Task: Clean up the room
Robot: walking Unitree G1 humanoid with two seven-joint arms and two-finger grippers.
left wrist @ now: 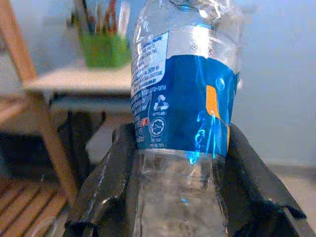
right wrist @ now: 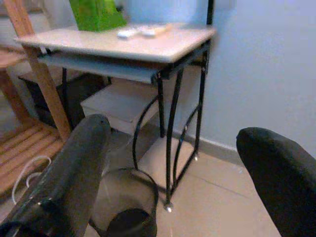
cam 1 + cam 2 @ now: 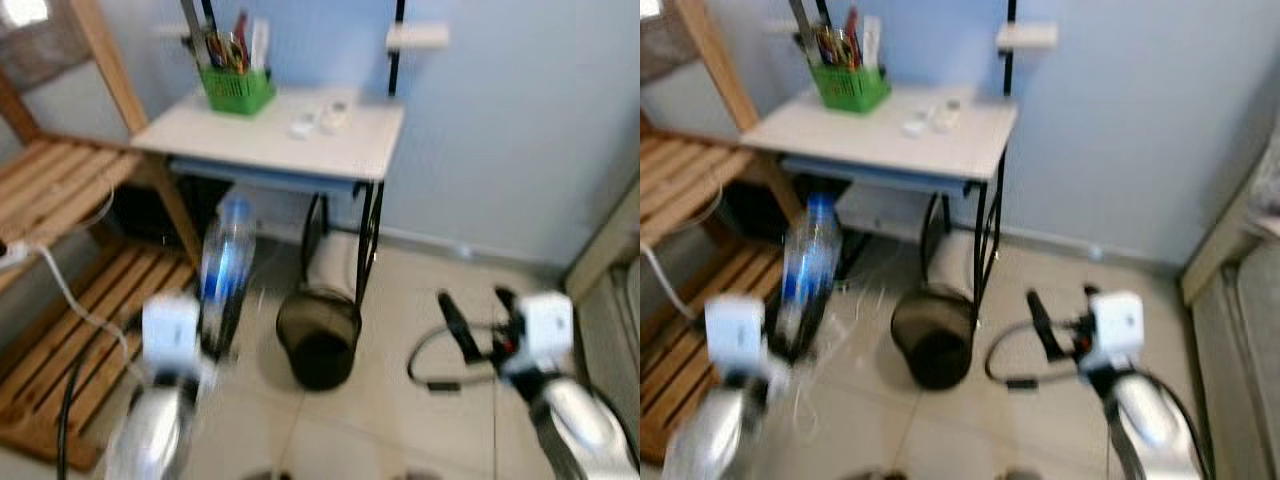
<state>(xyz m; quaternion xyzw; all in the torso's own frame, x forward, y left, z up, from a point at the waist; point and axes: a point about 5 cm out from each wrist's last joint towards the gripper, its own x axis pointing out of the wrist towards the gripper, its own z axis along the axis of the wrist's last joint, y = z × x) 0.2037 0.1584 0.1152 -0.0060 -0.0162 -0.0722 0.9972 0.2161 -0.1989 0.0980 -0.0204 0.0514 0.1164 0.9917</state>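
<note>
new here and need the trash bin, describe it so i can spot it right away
Find the small white-topped desk on black metal legs against the pale blue wall. On the tiled floor at its front leg stands a round black mesh wastebasket, the only dark open-topped container there.

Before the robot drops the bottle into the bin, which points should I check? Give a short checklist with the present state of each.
1. Left pincer shut on the plastic bottle: ok.
2. Bottle above the black bin: not ok, it is to the robot's left of the bin.
3. Bin upright, mouth open: ok.
4. Bin has room: cannot tell, inside is dark.
5. Right pincer open and holding nothing: ok.
</note>
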